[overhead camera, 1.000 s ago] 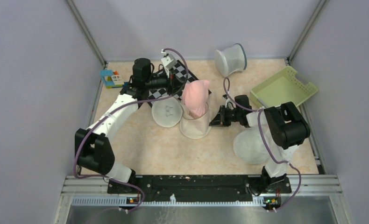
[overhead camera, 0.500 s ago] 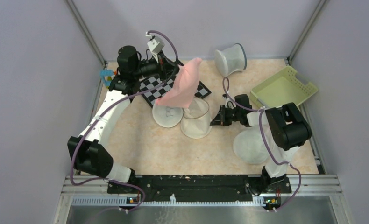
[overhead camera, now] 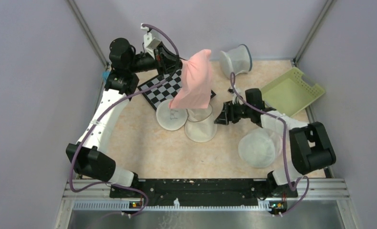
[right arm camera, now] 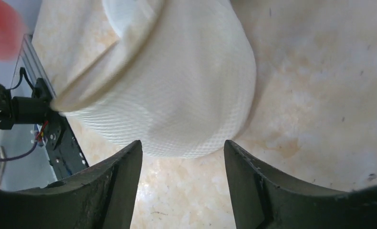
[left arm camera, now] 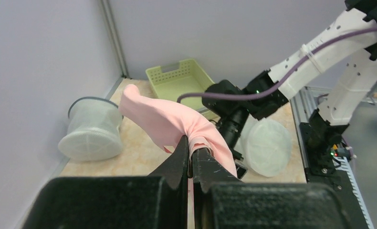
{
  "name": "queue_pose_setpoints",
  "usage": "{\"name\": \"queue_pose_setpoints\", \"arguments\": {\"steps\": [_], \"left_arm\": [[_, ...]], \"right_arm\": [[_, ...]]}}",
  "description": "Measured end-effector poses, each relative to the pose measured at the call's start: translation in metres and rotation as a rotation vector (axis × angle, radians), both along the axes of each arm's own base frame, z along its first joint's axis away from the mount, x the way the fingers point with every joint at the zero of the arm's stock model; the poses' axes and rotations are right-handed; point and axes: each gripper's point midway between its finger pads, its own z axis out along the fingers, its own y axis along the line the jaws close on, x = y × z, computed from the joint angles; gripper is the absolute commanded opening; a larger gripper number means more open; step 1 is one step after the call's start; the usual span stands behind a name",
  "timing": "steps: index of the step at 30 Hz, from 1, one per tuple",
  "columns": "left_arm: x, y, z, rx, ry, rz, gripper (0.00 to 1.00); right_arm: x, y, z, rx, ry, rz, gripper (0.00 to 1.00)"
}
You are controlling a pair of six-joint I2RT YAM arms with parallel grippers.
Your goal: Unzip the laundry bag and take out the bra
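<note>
The pale-pink bra (overhead camera: 196,82) hangs limp in the air above the back of the table, clear of the bag. My left gripper (overhead camera: 180,61) is shut on its upper end; the left wrist view shows the fabric (left arm camera: 170,121) bunched between the closed jaws of that gripper (left arm camera: 191,149). The laundry bag (overhead camera: 199,125) lies open below, its round face with the black drawing (overhead camera: 171,115) folded out to the left. My right gripper (overhead camera: 223,117) stands open just right of the bag. In the right wrist view the white mesh (right arm camera: 177,86) sits a little beyond the open gripper (right arm camera: 183,149).
A plain domed mesh bag (overhead camera: 259,148) lies at the near right. A white cylindrical bin (overhead camera: 236,59) lies on its side at the back. A pale-green basket (overhead camera: 289,90) sits tilted at the right wall. A checkerboard (overhead camera: 160,88) lies behind the laundry bag.
My left gripper has lifted the bra up and back, out of the bag. My right gripper has opened and let go of the bag's right side.
</note>
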Motion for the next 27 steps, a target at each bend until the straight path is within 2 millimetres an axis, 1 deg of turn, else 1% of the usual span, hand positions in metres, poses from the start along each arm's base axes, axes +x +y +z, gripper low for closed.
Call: {"name": "queue_pose_setpoints", "arguments": {"steps": [1,3,6,9,13,17,20,22,25,27], "left_arm": [[-0.004,-0.001,0.001,0.002,-0.011,-0.025,0.0],[-0.011,-0.002,0.002,0.006,-0.031,-0.066,0.0],[-0.022,-0.002,0.002,0.015,-0.053,-0.126,0.0],[-0.03,-0.003,0.0,0.029,-0.086,-0.181,0.0],[-0.04,-0.002,-0.012,0.052,-0.127,-0.243,0.0],[-0.05,-0.003,-0.02,0.067,-0.17,-0.299,0.0],[-0.062,-0.004,-0.022,0.072,-0.202,-0.346,0.0],[-0.073,-0.006,-0.024,0.072,-0.222,-0.376,0.01],[-0.087,-0.01,-0.026,0.07,-0.239,-0.411,0.01],[-0.096,-0.015,-0.028,0.068,-0.252,-0.433,0.0]], "right_arm": [[0.001,0.0,0.011,0.002,-0.03,0.014,0.64],[0.001,-0.001,0.039,0.007,-0.105,0.055,0.64],[-0.002,-0.002,0.078,0.015,-0.202,0.113,0.67],[-0.015,-0.004,0.114,0.034,-0.281,0.171,0.7],[-0.039,-0.003,0.157,0.094,-0.349,0.247,0.74],[-0.05,0.003,0.2,0.171,-0.396,0.296,0.74],[-0.051,0.008,0.225,0.222,-0.404,0.315,0.75],[-0.047,0.012,0.24,0.252,-0.413,0.334,0.8],[-0.042,0.019,0.255,0.29,-0.413,0.371,0.81],[-0.042,0.026,0.263,0.311,-0.409,0.402,0.81]]}}
